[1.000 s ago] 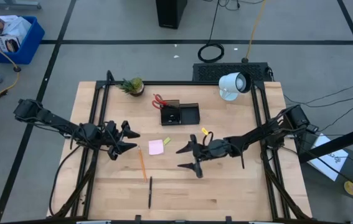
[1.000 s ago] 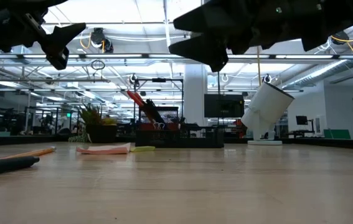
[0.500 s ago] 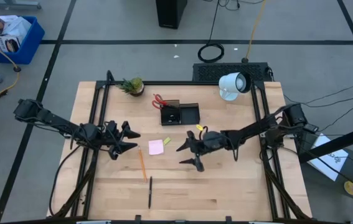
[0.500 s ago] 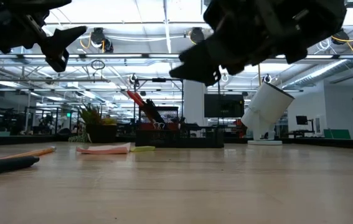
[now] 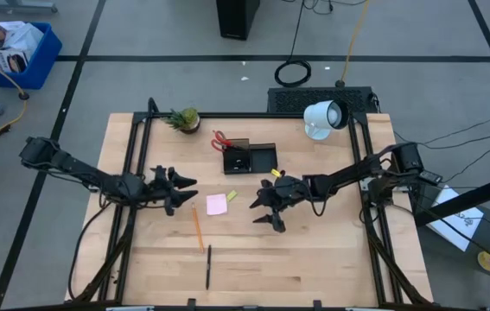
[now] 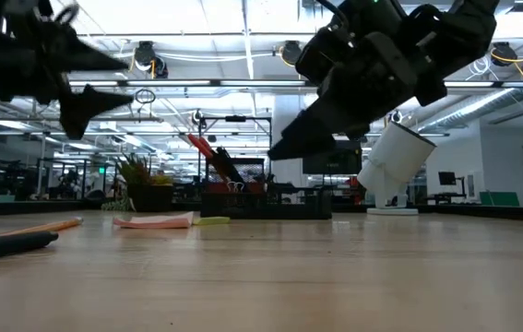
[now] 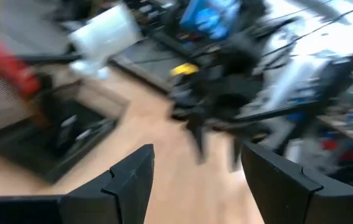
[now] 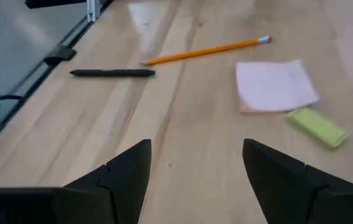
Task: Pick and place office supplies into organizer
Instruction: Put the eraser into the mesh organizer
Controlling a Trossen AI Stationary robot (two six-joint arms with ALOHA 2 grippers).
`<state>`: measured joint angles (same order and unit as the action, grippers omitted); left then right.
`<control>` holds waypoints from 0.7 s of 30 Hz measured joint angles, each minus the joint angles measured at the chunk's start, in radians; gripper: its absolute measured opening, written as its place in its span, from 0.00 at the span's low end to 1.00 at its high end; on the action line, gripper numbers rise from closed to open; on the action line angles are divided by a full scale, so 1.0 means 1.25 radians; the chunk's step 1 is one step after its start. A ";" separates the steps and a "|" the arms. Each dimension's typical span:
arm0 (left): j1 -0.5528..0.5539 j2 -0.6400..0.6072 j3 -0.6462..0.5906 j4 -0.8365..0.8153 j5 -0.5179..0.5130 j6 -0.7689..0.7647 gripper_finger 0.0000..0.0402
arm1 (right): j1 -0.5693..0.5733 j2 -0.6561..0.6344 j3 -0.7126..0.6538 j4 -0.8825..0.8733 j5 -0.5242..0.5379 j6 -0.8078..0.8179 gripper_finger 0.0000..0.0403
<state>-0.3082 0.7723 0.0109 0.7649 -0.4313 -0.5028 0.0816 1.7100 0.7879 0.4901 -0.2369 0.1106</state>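
Wooden table (image 5: 331,250), organizer (image 5: 250,158), sticky pad (image 5: 217,204), pencil (image 5: 198,227), pen (image 5: 208,266), plant (image 5: 185,118)

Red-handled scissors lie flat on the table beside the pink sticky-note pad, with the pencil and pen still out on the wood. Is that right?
Not quite. The red-handled scissors already stand in the organizer, handles up, as the low view shows. The pink sticky-note pad, pencil and pen do still lie on the table.
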 joint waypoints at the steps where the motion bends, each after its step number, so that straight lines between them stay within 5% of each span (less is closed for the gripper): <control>1: -0.009 0.010 0.003 -0.026 -0.033 -0.016 0.61 | 0.004 0.000 -0.005 -0.001 0.000 0.008 0.60; 6: -0.046 0.093 0.074 -0.113 -0.117 -0.054 0.61 | 0.031 0.000 -0.053 0.061 0.000 0.040 0.60; 15: -0.062 0.289 0.235 -0.193 -0.214 -0.089 0.61 | 0.074 -0.082 -0.275 0.471 -0.011 0.047 0.60; 21: -0.019 0.374 0.272 -0.213 -0.144 -0.151 0.61 | 0.074 -0.293 -0.380 0.333 0.057 0.032 0.61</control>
<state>-0.3320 1.2402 0.3512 0.4986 -0.6108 -0.6915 0.1735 1.3436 0.3125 0.9060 -0.1657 0.1502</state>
